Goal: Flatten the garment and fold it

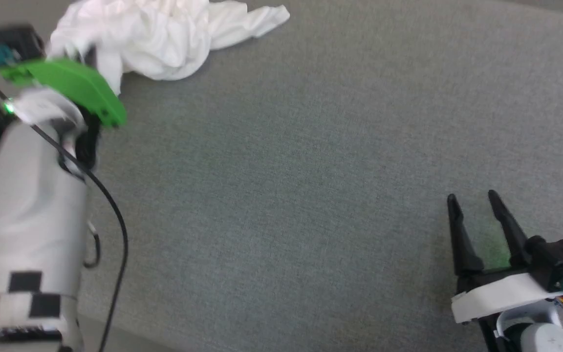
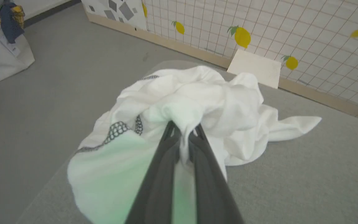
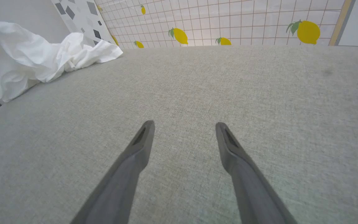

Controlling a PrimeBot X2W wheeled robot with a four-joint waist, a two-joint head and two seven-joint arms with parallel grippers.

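1. The garment (image 1: 159,39) lies in a crumpled heap at the far left corner of the table (image 1: 311,195), with one sleeve trailing out to its right.
2. The left fingers (image 2: 163,155) are clenched on a raised fold at the garment's near side, beside its grey-black stitched seam (image 2: 117,130).
3. The right fingers (image 1: 459,234) stand released and empty, well apart from the garment.
4. The task looks barely begun: only a first grasp is made, and the spreading flat and every fold are left.
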